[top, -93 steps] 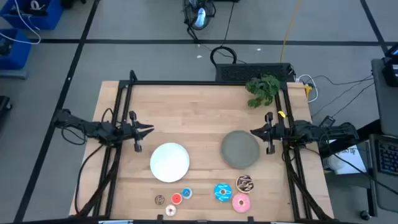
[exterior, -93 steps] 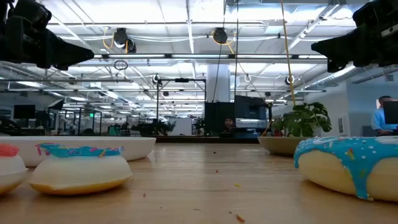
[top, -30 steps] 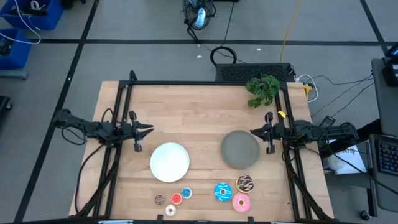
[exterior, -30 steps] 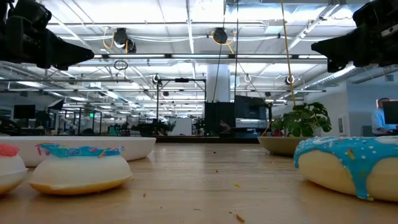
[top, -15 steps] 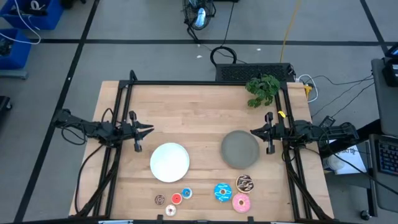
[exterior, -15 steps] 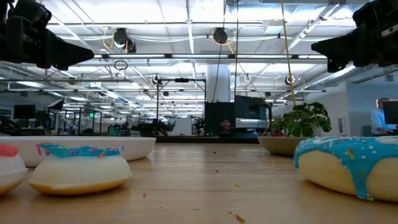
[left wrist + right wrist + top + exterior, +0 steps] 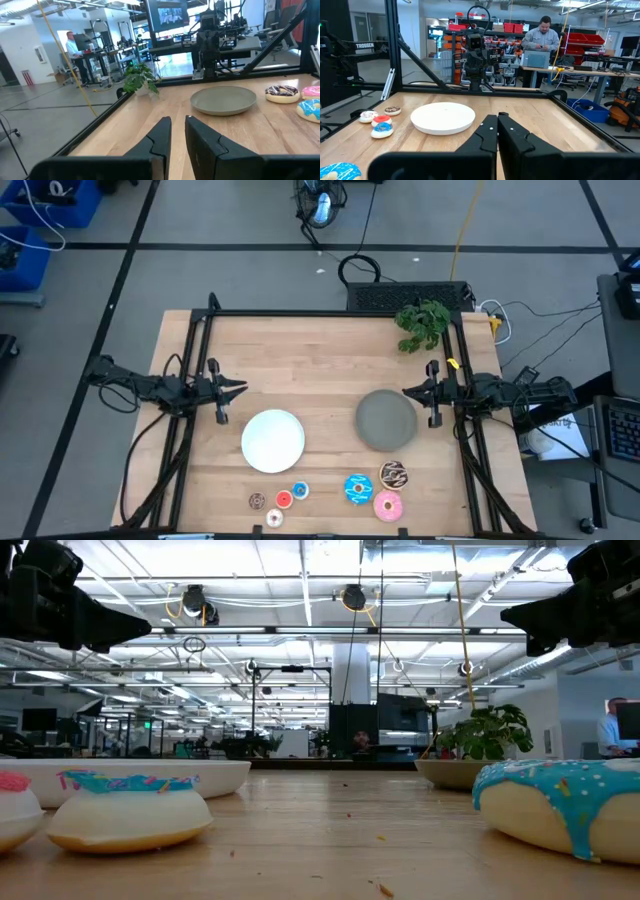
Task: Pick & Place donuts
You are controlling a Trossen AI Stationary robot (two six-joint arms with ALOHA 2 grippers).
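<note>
High view first: I see my left gripper point(image 7: 240, 388) at the table's left edge, fingers a narrow slit apart, grasping nothing. My right gripper point(image 7: 405, 393) waits at the right edge, clenched and empty, above the table near the grey plate point(image 7: 385, 419) rim. Beside that sits the white plate point(image 7: 273, 440). All seven donuts point(image 7: 357, 489) lie along the near edge, well apart from both grippers.

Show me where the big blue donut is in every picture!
High view: the big blue donut sits near the front edge, below the grey plate.
Low view: large at the right edge.
Left wrist view: cut off at the right edge.
Right wrist view: bottom-left corner.
Shared landmark: the grey plate, behind it in the low and left wrist views.
</note>
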